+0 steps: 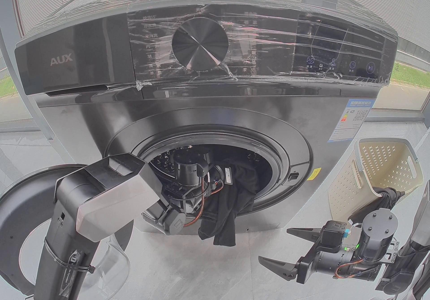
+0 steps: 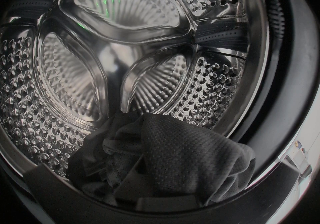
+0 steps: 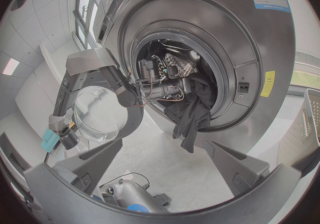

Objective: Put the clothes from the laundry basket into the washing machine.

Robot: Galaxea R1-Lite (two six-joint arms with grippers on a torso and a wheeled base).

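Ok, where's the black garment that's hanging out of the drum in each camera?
Head view: black garment draped over the lower door rim, its end hanging down outside.
Left wrist view: black garment seen from inside, heaped at the drum's front lip.
Right wrist view: black garment spilling out over the lower rim.
Shared landmark: the round door rim.

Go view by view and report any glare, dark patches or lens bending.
Head view: the film-wrapped control panel throws streaky glare, and the top edge of the washing machine bows. Left wrist view: the drum gleams at its back with green glints, while the black garment lies in shade. Right wrist view: strong fisheye, dark corners, the door opening stretched into an oval.
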